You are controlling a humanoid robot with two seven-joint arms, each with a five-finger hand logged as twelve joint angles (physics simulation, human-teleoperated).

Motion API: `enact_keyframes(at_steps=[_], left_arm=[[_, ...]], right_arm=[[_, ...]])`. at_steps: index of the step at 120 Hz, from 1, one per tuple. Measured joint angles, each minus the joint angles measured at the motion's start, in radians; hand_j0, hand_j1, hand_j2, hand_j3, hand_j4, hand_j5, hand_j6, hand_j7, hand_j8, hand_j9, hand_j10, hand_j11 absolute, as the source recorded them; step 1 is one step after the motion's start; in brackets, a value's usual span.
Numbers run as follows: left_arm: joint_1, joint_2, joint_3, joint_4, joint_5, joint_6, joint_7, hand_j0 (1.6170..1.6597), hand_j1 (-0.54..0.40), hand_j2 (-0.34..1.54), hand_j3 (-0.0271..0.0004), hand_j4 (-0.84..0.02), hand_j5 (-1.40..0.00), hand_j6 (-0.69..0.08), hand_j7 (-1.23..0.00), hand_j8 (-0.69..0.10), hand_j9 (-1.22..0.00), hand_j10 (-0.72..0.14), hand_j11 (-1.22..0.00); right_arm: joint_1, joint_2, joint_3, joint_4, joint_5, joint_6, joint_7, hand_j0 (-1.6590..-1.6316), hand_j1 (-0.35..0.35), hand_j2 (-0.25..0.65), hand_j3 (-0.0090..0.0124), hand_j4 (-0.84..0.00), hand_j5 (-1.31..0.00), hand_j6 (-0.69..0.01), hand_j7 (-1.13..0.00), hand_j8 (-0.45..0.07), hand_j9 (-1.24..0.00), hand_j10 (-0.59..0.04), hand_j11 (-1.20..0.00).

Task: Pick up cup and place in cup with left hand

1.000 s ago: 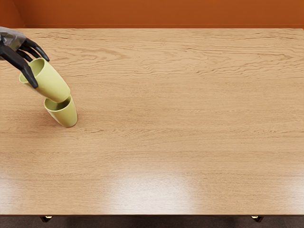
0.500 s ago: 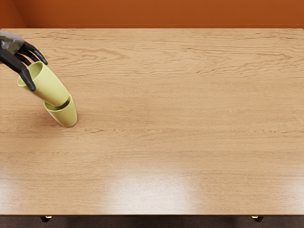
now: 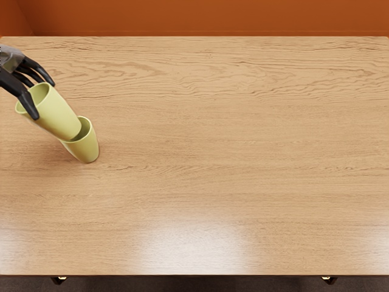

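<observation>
While the left hand grips a green cup, the wooden table meets an orange wall.

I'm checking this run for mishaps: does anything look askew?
Yes: the upper cup, held by the left hand, looks tilted, its base left of centre over the lower cup. No spill or damage shows.

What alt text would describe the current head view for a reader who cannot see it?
The robot's black-and-grey left hand holds a tapered yellow-green cup at a tilt, its base overlapping the mouth of a matching cup standing on a light wooden table.
</observation>
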Motion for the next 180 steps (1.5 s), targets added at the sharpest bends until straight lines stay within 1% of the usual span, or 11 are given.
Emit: enact_keyframes(at_steps=[54, 71, 78, 83, 95, 97, 115, 133, 148, 165, 180], left_arm=[[0.005, -0.026, 0.001, 0.033, 0.005, -0.005, 0.0, 1.6566, -0.257, 0.88, 0.0, -0.606, -0.93, -0.364, -0.94, -0.302, -0.93, -0.452, -0.91], [0.008, -0.033, 0.001, 0.042, 0.013, -0.003, 0.0, 1.6567, -0.26, 0.86, 0.0, -0.601, -0.9, -0.361, -0.9, -0.304, -0.9, -0.454, -0.87], [0.006, -0.033, 0.001, 0.044, 0.017, 0.002, 0.0, 1.6567, -0.249, 0.83, 0.0, -0.575, -0.85, -0.365, -0.85, -0.324, -0.85, -0.48, -0.82], [0.007, -0.038, 0.0, 0.045, 0.02, 0.008, 0.0, 1.6569, -0.223, 0.71, 0.0, -0.538, -0.78, -0.367, -0.78, -0.333, -0.78, -0.472, -0.76], [0.006, -0.041, 0.0, 0.045, 0.022, 0.029, 0.0, 1.6573, -0.133, 0.46, 0.0, -0.445, -0.62, -0.346, -0.63, -0.317, -0.62, -0.402, -0.61], [0.005, -0.041, 0.0, 0.045, 0.022, 0.031, 0.0, 1.6574, -0.122, 0.43, 0.0, -0.425, -0.6, -0.293, -0.6, -0.311, -0.6, -0.389, -0.59], [0.001, -0.042, -0.001, 0.046, 0.023, 0.042, 0.0, 1.6577, -0.032, 0.23, 0.0, -0.334, -0.46, -0.271, -0.46, -0.279, -0.46, -0.317, -0.45], [0.0, -0.043, -0.001, 0.046, 0.024, 0.044, 0.0, 1.6579, 0.015, 0.14, 0.0, -0.288, -0.38, -0.259, -0.39, -0.263, -0.38, -0.28, -0.38], [0.004, -0.078, -0.001, 0.046, 0.023, 0.051, 0.0, 1.658, 0.04, 0.1, 0.0, -0.264, -0.35, -0.249, -0.35, -0.251, -0.35, -0.26, -0.35], [-0.018, -0.095, -0.003, 0.042, 0.008, 0.057, 0.0, 1.658, 0.088, 0.07, 0.0, -0.224, -0.29, -0.216, -0.29, -0.217, -0.29, -0.221, -0.29], [-0.046, -0.124, -0.005, 0.035, -0.08, 0.056, 0.0, 1.658, 0.138, 0.05, 0.0, -0.18, -0.23, -0.177, -0.23, -0.177, -0.23, -0.179, -0.23]], right_arm=[[0.005, 0.0, 0.0, -0.001, 0.0, 0.0, 0.0, -1.6581, -0.314, -0.006, 0.0, -0.029, -0.04, -0.029, -0.04, -0.029, -0.04, -0.029, -0.04], [0.006, 0.0, 0.0, -0.001, 0.0, 0.0, 0.0, -1.6581, -0.314, -0.006, 0.0, -0.029, -0.04, -0.029, -0.04, -0.029, -0.04, -0.029, -0.04], [0.006, 0.0, 0.0, -0.001, 0.0, 0.0, 0.0, -1.6581, -0.314, -0.006, 0.0, -0.029, -0.04, -0.029, -0.04, -0.029, -0.04, -0.029, -0.04], [0.006, 0.0, 0.0, -0.001, 0.0, 0.0, 0.0, -1.6581, -0.314, -0.006, 0.0, -0.029, -0.04, -0.029, -0.04, -0.029, -0.04, -0.029, -0.04], [0.006, 0.0, 0.0, -0.002, 0.0, 0.0, 0.0, -1.6581, -0.314, -0.006, 0.0, -0.029, -0.04, -0.029, -0.04, -0.029, -0.04, -0.029, -0.04], [0.006, 0.0, 0.0, -0.002, 0.0, 0.0, 0.0, -1.6581, -0.314, -0.006, 0.0, -0.029, -0.04, -0.029, -0.04, -0.029, -0.04, -0.029, -0.04], [0.006, 0.0, 0.0, -0.002, 0.0, 0.0, 0.0, -1.6581, -0.314, -0.006, 0.0, -0.029, -0.04, -0.029, -0.04, -0.029, -0.04, -0.029, -0.04], [0.006, 0.0, 0.0, -0.002, 0.0, 0.0, 0.0, -1.6581, -0.314, -0.006, 0.0, -0.029, -0.04, -0.029, -0.04, -0.029, -0.04, -0.029, -0.04], [0.006, 0.0, 0.0, -0.002, 0.0, 0.0, 0.0, -1.6581, -0.314, -0.006, 0.0, -0.029, -0.04, -0.029, -0.04, -0.029, -0.04, -0.029, -0.04], [0.006, 0.0, 0.0, -0.003, 0.0, 0.0, 0.0, -1.6581, -0.314, -0.006, 0.0, -0.029, -0.04, -0.029, -0.04, -0.029, -0.04, -0.029, -0.04], [0.006, 0.0, 0.0, -0.003, 0.0, 0.0, 0.0, -1.6581, -0.314, -0.006, 0.0, -0.029, -0.04, -0.029, -0.04, -0.029, -0.04, -0.029, -0.04]])
